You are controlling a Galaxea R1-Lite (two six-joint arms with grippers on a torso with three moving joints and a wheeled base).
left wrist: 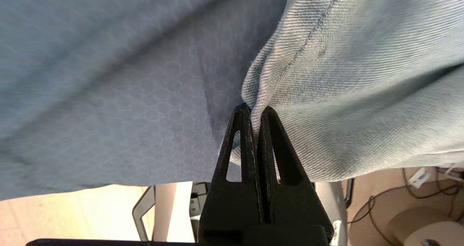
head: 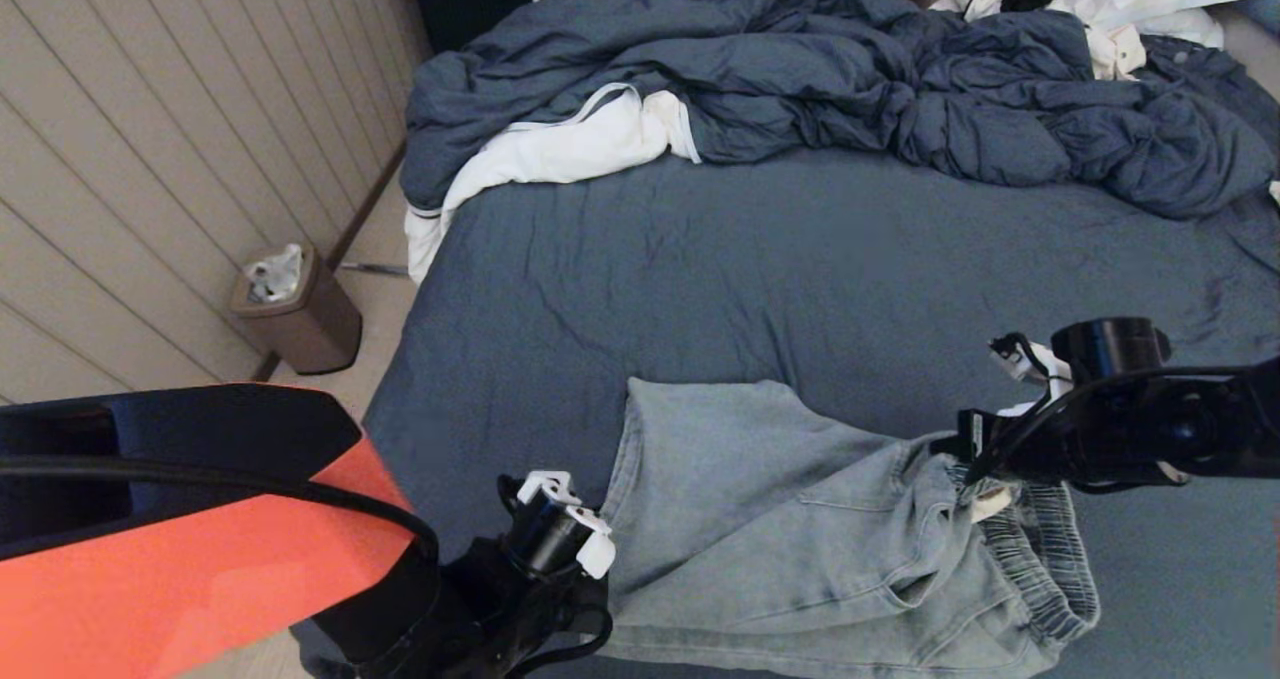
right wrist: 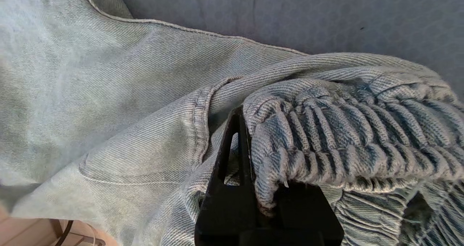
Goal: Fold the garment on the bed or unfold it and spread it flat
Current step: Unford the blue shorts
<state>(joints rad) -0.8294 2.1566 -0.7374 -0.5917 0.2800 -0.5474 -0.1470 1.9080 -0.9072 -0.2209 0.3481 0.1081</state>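
Claw on the left arm is pinched together on a fold of the garment at its leg-hem end, beside the bed's near edge; in the left wrist view its two black fingers meet with a ridge of pale cloth squeezed between them. Right claw is clamped on the ribbed elastic waistband at the opposite end, the gathered band draped over one finger and hiding the other.

With both ends gripped, the step in hand looks like a lift or a stretch. To do it well, I judge the arms should rise together and pull gently apart, keeping the cloth taut enough to shed its wrinkles but not so hard that the thin pinch on the left slips free.

Shorts of light blue washed denim lie on the dark slate-blue bed, close to its near edge, leg ends toward the robot's left and waistband toward its right. They are partly flat, with soft creases and an open pocket mouth near the middle. A bit of cream drawstring shows by the waistband.
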